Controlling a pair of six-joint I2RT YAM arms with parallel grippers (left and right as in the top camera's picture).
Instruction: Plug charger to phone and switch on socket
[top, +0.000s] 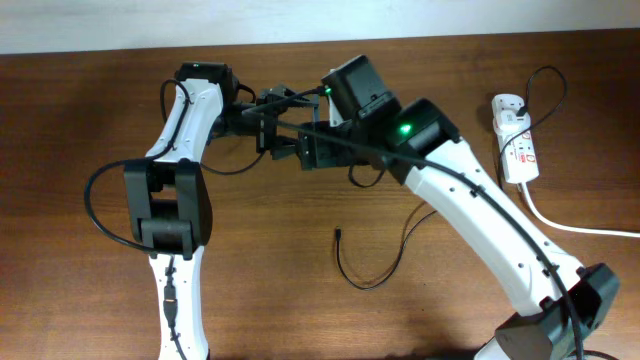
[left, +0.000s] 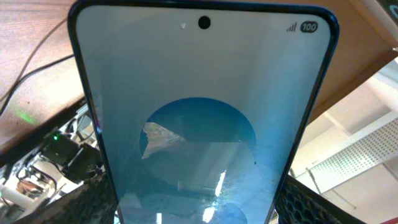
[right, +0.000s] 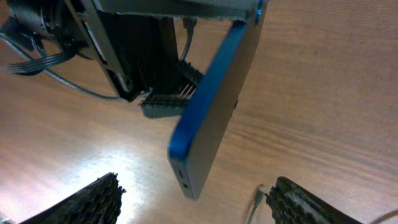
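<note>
The phone (left: 199, 112) fills the left wrist view, its blue screen facing the camera. My left gripper (left: 196, 205) is shut on the phone's two long edges and holds it above the table. In the right wrist view the phone (right: 214, 106) hangs edge-on with its port end (right: 185, 180) pointing up between my right gripper's (right: 196, 183) wide-open fingers. A thin cable end (right: 257, 198) shows close beside the right finger (right: 305, 202); whether they touch I cannot tell. The charger (top: 365, 280) lies looped on the table, its tip (top: 338, 235) free. The socket (top: 516, 140) lies at the far right.
The socket's thick white cord (top: 575, 228) runs off the right edge. Both arms meet over the table's upper middle, the left gripper (top: 272, 122) facing the right gripper (top: 305, 150). The left arm's black cable (top: 95, 205) loops out to the left.
</note>
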